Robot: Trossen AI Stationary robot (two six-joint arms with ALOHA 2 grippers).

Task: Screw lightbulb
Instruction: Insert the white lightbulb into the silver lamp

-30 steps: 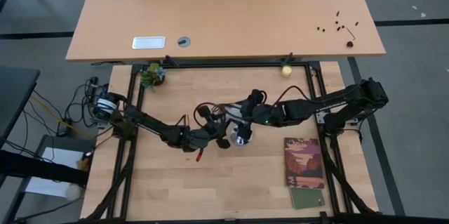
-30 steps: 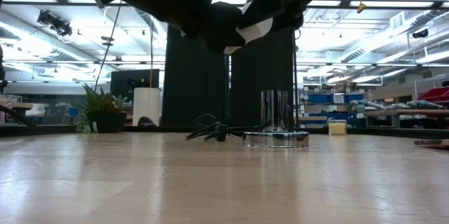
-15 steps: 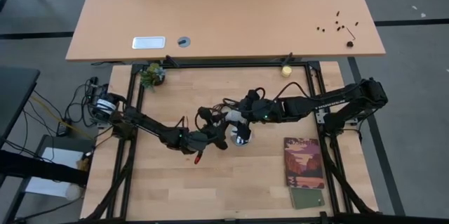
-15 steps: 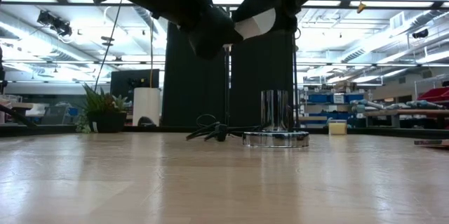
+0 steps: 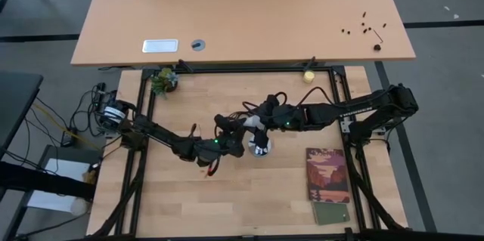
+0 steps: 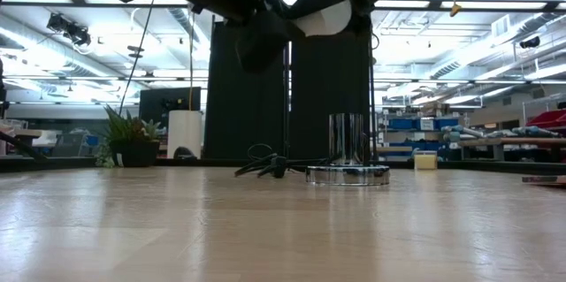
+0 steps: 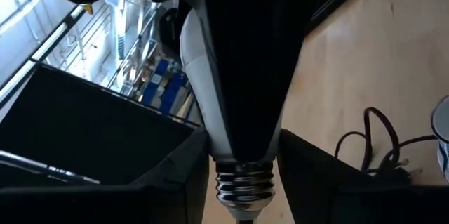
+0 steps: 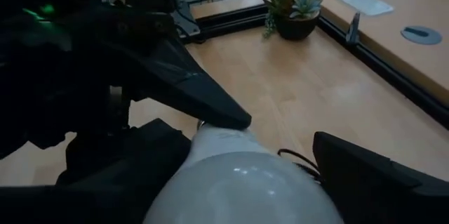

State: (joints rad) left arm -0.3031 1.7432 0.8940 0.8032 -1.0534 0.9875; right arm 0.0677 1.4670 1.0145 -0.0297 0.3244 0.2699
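Wood desk (image 5: 242, 14) behind; black curtains (image 6: 327, 105), ceiling strip lights, possibly shelving far right.

Your rig, itemised:

- Left arm (image 5: 162, 137): matte black links, slim and jointed. You see loose black cable looped beside its forward joints, a small green indicator light near the wrist, and a red tip low on that wrist. Its base carries a round black-and-white housing with bundled wires.
- Right arm (image 5: 355, 109): the same black finish, with a thicker shoulder block and pale lettering along the forearm; a green light glows near its wrist.
- Fingers (image 8: 189, 83): dark, flat, wedge-shaped plates tapering to blunt points.
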